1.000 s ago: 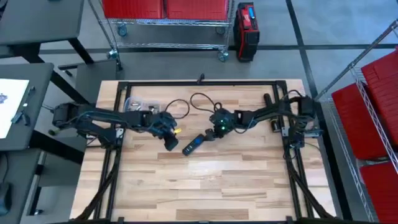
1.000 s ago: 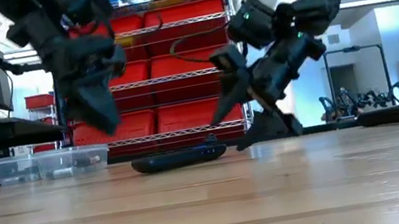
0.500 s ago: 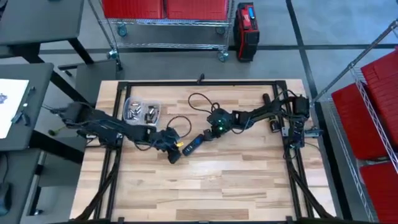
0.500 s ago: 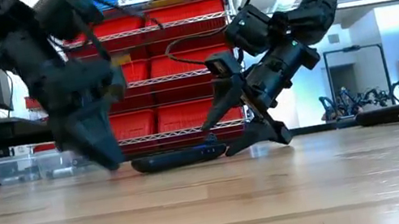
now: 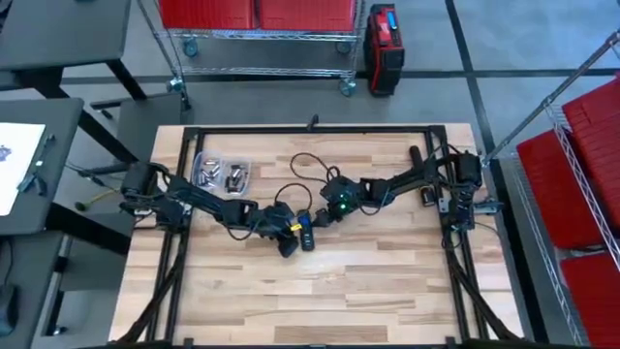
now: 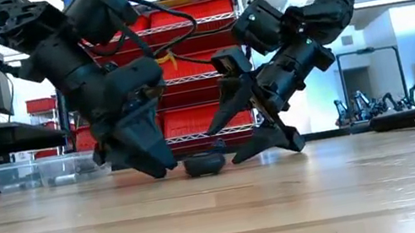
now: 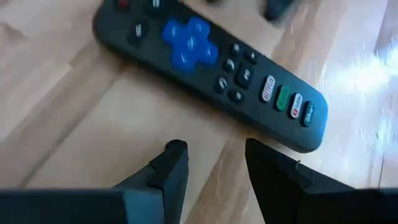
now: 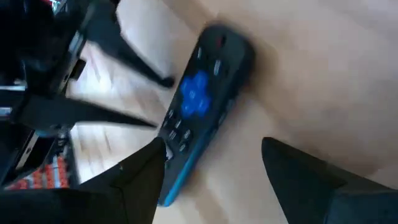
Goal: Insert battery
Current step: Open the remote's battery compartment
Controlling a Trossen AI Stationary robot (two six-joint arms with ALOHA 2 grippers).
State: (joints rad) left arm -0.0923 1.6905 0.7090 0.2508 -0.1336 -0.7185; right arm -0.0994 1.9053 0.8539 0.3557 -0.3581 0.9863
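**Remote turned end-on, both grippers closed in beside it**

Since the earlier pictures the left arm has swung from near the container toward the table's middle, and the remote control (image 5: 307, 233) has turned from a slanted lie to one running nearly straight toward and away from the front edge; in the low view it now shows end-on rather than lengthwise.

The wooden table (image 5: 320, 291) carries both dark arms reaching in from opposite sides to meet near its centre. The left arm stretches across from the left edge, and its left gripper (image 5: 288, 239) is down at the table surface just beside the remote's left side. Its fingers (image 7: 172, 163) stand apart with a clear gap between them and nothing held; the remote lies just ahead of their tips. The right arm comes in from the right edge, and the right gripper (image 5: 323, 212) hangs near the remote's far end, tilted downward. Its fingers (image 8: 140, 174) are spread wide and empty, with the remote lying between and beyond them.

The remote rests flat on the wood, button side up, a blue direction pad (image 7: 188, 42) showing on its face. A clear plastic container (image 5: 219, 173) holding small metallic pieces sits toward the table's back left, well apart from the remote.
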